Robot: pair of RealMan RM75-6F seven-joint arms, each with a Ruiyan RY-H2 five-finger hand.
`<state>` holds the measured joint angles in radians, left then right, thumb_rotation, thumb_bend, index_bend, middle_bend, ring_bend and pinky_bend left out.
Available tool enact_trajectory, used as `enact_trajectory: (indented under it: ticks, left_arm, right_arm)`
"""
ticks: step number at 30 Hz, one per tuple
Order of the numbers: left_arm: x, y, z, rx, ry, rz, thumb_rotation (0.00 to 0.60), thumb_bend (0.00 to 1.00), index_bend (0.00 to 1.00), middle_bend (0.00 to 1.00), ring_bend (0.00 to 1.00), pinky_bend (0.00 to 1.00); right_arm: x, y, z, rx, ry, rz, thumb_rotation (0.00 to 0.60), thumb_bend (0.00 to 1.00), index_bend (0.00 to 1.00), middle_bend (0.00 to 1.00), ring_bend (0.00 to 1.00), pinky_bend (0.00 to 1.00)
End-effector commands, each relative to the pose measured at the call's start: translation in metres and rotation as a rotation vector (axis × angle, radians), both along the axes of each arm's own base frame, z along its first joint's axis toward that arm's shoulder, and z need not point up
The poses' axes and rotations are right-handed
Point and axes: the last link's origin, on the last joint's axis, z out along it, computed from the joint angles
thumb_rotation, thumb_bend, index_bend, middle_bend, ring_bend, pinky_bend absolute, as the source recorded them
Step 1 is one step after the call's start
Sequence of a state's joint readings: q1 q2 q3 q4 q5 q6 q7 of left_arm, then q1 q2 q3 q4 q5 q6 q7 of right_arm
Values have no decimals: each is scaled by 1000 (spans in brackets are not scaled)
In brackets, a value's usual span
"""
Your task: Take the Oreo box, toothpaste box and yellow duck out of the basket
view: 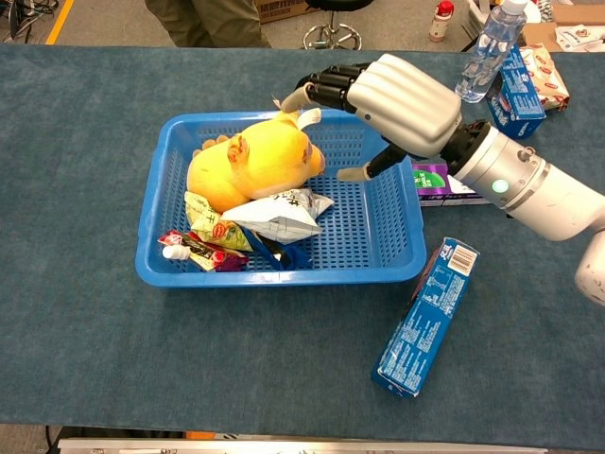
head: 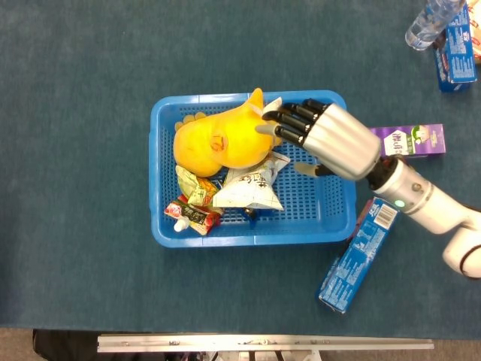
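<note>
A yellow plush duck point(head: 218, 139) point(view: 250, 161) lies in the back left of the blue basket point(head: 161, 226) point(view: 151, 274). My right hand point(head: 327, 139) point(view: 392, 95) hovers over the basket's back right, fingers spread and empty, its fingertips just above the duck's right end. A long blue box point(head: 357, 256) point(view: 425, 317) lies flat on the table off the basket's front right corner. A purple box point(head: 417, 139) point(view: 437, 182) lies right of the basket, partly hidden behind my forearm. My left hand appears in neither view.
Several snack packets point(head: 248, 188) point(view: 274, 213) lie in the basket in front of the duck. A water bottle point(head: 428, 22) point(view: 482, 57) and another blue box point(head: 456, 45) point(view: 515, 90) stand at the far right back of the table.
</note>
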<state>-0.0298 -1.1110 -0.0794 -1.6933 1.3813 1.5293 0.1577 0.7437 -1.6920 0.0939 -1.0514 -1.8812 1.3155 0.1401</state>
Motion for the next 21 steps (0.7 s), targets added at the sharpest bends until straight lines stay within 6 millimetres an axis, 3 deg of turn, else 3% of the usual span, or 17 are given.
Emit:
enact_trajectory:
  ticks: [1, 21]
  left_arm:
    - [0, 0, 0, 0, 1, -1, 600, 358, 313, 308, 286, 507]
    - [0, -1, -2, -7, 9, 3, 600, 358, 313, 308, 286, 507]
  right_arm:
    - [5, -3, -9, 7, -33, 11, 600, 0, 259, 268, 270, 443]
    - [23, -24, -48, 31, -37, -13, 600, 0, 250, 268, 268, 443]
